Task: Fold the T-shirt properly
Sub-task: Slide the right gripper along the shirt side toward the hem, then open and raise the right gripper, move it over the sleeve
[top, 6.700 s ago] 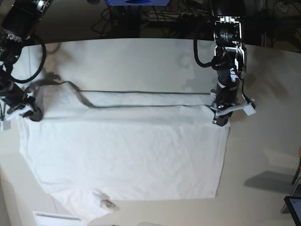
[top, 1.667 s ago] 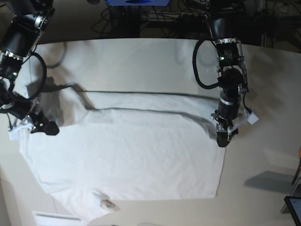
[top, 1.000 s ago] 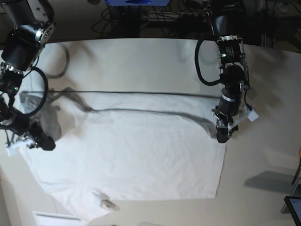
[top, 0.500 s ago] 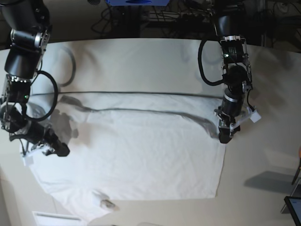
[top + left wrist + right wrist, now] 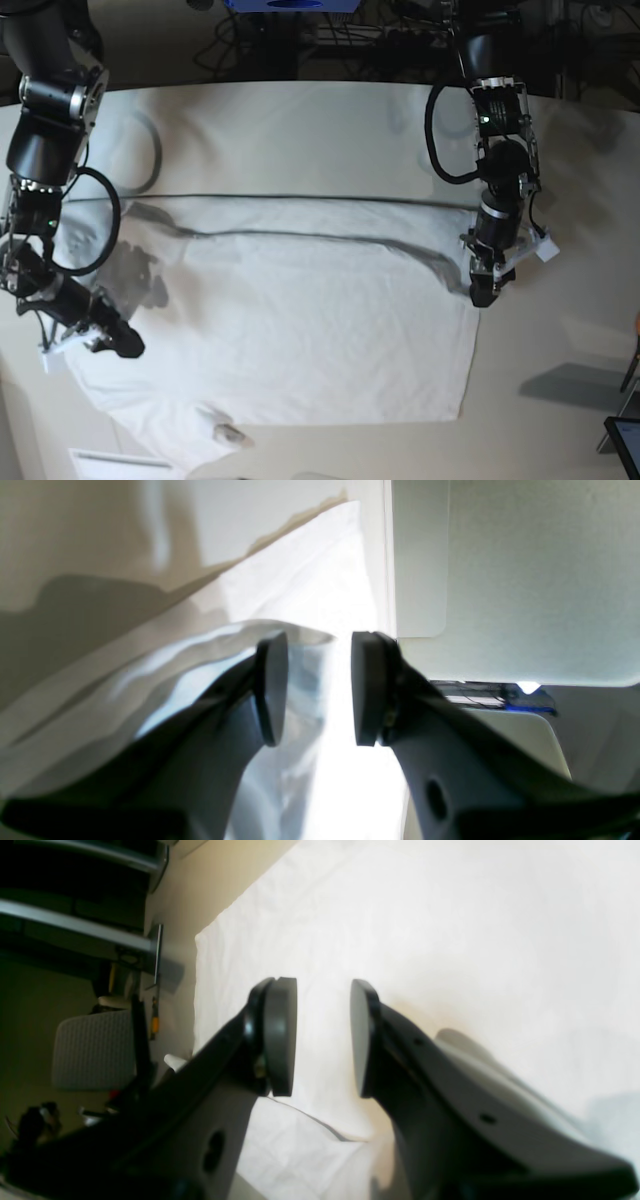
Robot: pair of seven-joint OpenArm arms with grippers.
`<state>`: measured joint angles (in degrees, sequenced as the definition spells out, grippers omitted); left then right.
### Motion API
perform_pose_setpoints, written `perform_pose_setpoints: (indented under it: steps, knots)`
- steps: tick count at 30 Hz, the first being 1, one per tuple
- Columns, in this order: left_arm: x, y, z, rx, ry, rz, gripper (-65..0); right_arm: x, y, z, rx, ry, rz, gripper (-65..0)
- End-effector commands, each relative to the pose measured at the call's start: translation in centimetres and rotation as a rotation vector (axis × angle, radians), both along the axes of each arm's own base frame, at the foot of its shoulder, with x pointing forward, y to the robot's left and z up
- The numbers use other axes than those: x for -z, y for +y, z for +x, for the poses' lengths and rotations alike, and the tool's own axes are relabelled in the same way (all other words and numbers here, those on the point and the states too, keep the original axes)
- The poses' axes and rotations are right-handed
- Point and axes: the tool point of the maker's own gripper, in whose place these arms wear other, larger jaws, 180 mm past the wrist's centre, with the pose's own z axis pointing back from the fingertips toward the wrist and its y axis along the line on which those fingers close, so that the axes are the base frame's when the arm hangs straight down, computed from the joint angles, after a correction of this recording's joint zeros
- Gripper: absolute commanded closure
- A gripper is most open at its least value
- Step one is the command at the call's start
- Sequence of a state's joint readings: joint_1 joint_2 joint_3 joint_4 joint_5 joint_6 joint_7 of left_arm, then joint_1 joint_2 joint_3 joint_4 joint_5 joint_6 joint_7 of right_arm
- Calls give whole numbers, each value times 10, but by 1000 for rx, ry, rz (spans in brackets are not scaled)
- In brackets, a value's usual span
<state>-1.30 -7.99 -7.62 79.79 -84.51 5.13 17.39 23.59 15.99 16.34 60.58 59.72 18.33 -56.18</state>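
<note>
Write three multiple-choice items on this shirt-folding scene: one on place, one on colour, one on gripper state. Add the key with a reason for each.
1. In the base view, where is the left gripper?
A. at the shirt's right-hand edge
B. over the neck tag
C. off the table

2. What colour is the T-shirt?
A. blue
B. white
C. black

3. How do the right gripper's jaws stand?
A. shut on a sleeve
B. shut on nothing
C. open

Key: 1 A, its tip meets the fabric's right-hand border in the base view. 2 B, the cloth is plain white on the off-white table. 3 C, the right wrist view shows a clear gap between the pads, with nothing between them.
</note>
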Motion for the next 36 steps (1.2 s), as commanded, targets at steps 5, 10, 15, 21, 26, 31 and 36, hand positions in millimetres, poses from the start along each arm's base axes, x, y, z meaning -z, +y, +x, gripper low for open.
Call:
perform_pose_setpoints:
  steps: [5, 10, 15, 21, 26, 31, 36]
  knots:
    - [-24, 10, 10, 8, -68, 37, -217, -27, -7, 11, -13, -97, -25, -178]
    - [-31, 15, 9, 21, -76, 72, -217, -50, -26, 4, -24, -178, -170, -174]
    - [-28, 22, 3, 29, -57, 98, -217, -61, -39, -23, -26, -228, -436, -173]
    - [-40, 29, 2, 26, -81, 124, -217, -26, -43, -78, -18, -128, -446, -173]
    - [-61, 24, 2, 41, -133, 143, -217, -22, -36, -110, -6, -123, -458, -173]
    - [-70, 20, -8, 62, -147, 170, -217, -15, -40, -130, -9, -85, -479, -173]
    - [-62, 14, -30, 81, -119, 183, -215, 1, -34, -143, -26, -25, -454, -177]
